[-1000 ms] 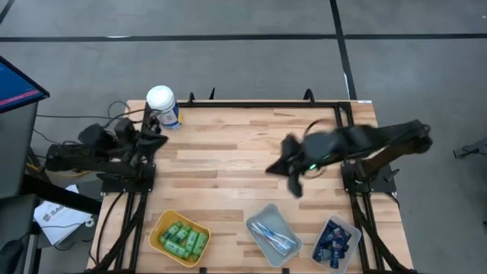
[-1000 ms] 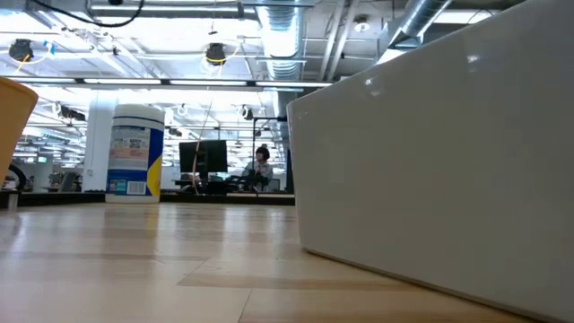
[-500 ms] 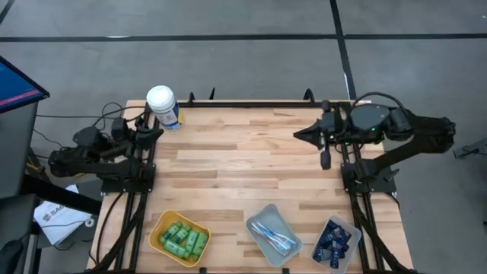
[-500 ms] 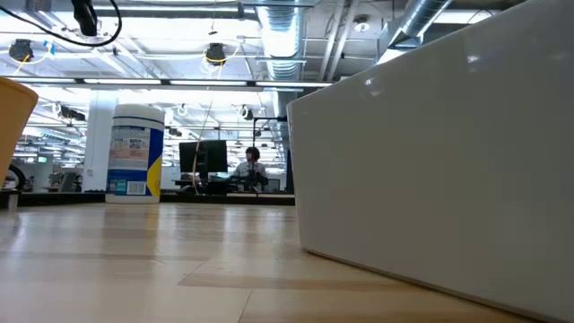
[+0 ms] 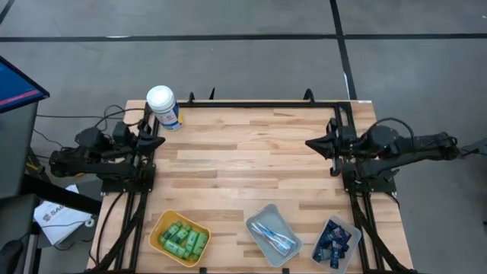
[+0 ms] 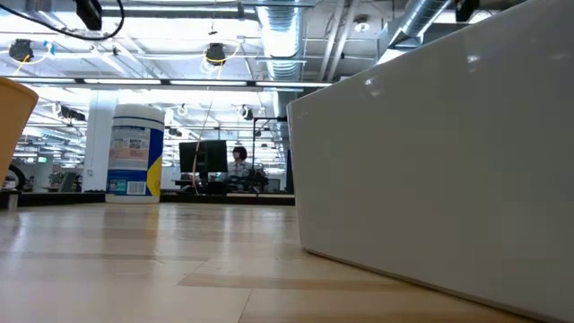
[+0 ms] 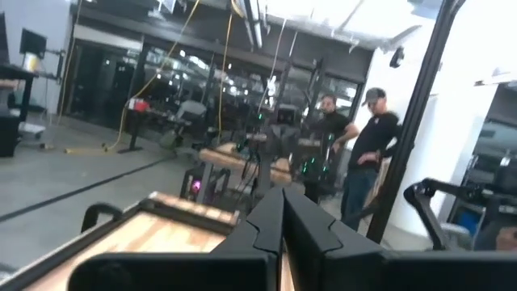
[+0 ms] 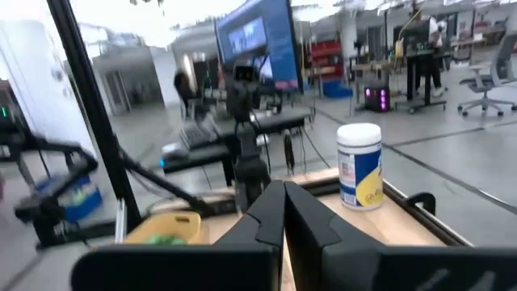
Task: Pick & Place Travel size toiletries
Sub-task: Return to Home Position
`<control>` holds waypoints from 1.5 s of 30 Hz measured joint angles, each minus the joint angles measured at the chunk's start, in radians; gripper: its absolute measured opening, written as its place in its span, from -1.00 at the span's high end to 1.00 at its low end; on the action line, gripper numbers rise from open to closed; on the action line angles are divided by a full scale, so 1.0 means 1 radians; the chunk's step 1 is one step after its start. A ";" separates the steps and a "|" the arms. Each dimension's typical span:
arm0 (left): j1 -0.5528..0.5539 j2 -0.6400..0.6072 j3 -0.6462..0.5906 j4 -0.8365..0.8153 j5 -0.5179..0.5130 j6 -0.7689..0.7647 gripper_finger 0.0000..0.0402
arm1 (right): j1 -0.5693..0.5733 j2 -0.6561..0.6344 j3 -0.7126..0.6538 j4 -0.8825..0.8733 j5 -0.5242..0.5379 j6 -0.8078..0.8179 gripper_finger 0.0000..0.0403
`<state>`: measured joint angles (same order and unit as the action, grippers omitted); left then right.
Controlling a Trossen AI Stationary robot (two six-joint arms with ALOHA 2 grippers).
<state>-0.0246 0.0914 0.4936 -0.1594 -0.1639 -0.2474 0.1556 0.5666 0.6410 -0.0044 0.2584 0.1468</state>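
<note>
The travel size toiletries lie sorted in three bins at the table's near edge. Green bottles fill a yellow bin (image 5: 180,237), toothbrush-like sticks lie in a clear bin (image 5: 272,234), and dark navy tubes sit in another clear bin (image 5: 335,242). My left gripper (image 5: 156,139) is shut at the table's left edge, pointing roughly level across the table (image 7: 283,218). My right gripper (image 5: 310,143) is shut at the right edge, also level (image 8: 283,212), facing the left one. Nothing is between either pair of fingers.
A white-lidded canister (image 5: 162,105) stands at the far left corner (image 8: 359,166) (image 6: 134,151). In the low view a pale bin wall (image 6: 448,152) fills the right side. Bare wood lies between the arms (image 5: 243,152). People stand beyond the table (image 7: 363,153).
My right gripper has drawn back from above the table's middle toward the right edge. It has turned and now points level. The bins and the canister have not moved.
</note>
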 joint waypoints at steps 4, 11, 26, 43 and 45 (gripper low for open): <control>0.000 0.000 -0.058 0.004 0.000 0.000 1.00 | 0.001 -0.141 -0.144 0.106 0.000 0.019 1.00; 0.000 0.000 -0.176 0.092 0.004 -0.031 1.00 | -0.002 -0.390 -0.278 0.106 0.004 0.015 1.00; 0.000 -0.010 -0.356 0.190 0.001 -0.136 1.00 | -0.009 -0.552 -0.400 0.016 0.010 -0.008 1.00; 0.000 -0.005 -0.487 0.323 0.050 -0.203 1.00 | -0.005 -0.562 -0.546 0.083 -0.051 0.068 1.00; 0.000 -0.005 -0.487 0.324 0.049 -0.205 1.00 | -0.005 -0.563 -0.578 0.099 -0.051 0.074 1.00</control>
<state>-0.0250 0.0868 0.0063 0.1649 -0.1145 -0.4526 0.1501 0.0040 0.0627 0.0945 0.2070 0.2213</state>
